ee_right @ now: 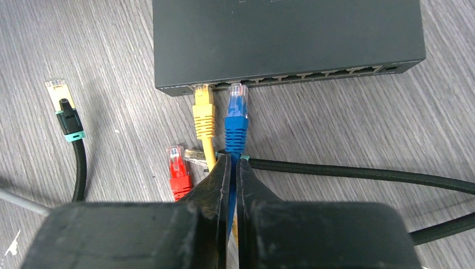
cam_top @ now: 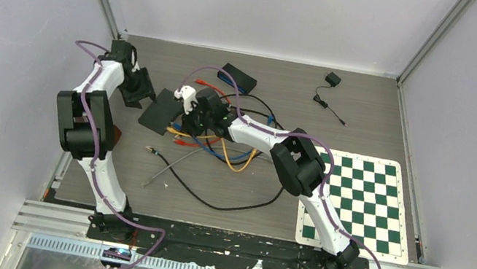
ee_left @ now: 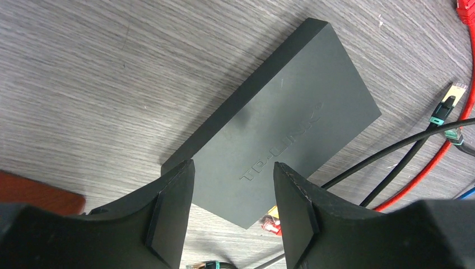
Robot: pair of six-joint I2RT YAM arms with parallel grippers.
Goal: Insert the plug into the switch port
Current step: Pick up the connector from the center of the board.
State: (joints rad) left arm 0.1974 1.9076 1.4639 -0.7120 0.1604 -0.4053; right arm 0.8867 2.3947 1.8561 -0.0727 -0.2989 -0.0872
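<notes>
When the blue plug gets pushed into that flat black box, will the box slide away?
Probably it would slide: the switch looks thin and light, lying on a smooth table. It's flat, so tipping seems unlikely. The left gripper, open above one end of it, could brace it.

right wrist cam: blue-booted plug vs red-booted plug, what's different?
The blue-booted plug has its clear tip at the port row of the dark grey switch; the red-booted plug lies loose on the grey wood-grain table, apart from the switch. The right gripper is shut on the blue one's cable behind the boot; nothing holds the red one. Both have clear tips pointing toward the switch.
</notes>
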